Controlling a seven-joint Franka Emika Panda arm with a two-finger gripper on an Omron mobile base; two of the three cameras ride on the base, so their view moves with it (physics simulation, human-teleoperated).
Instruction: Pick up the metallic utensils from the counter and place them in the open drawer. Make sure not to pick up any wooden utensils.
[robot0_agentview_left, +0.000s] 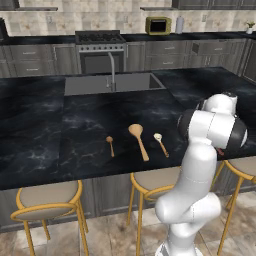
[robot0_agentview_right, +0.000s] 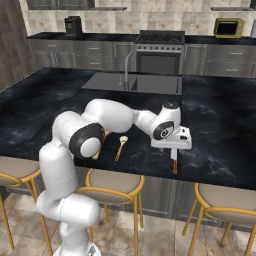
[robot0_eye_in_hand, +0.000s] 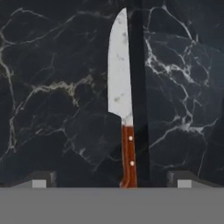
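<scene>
Knife (robot0_eye_in_hand: 120, 87) right under the hand (robot0_eye_in_hand: 111, 180), flat on the black surface (robot0_eye_in_hand: 48, 109), brown handle between spread, empty fingers (robot0_eye_in_hand: 41, 179). Risk: thin blade lying flat, so fingers could skid off the slim handle or pinch off-centre and tip it. Wooden spoons (robot0_agentview_left: 138, 140) well apart, no mix-up likely.

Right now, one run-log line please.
gripper open, above knife | knife flat on counter | wooden spoons untouched
</scene>
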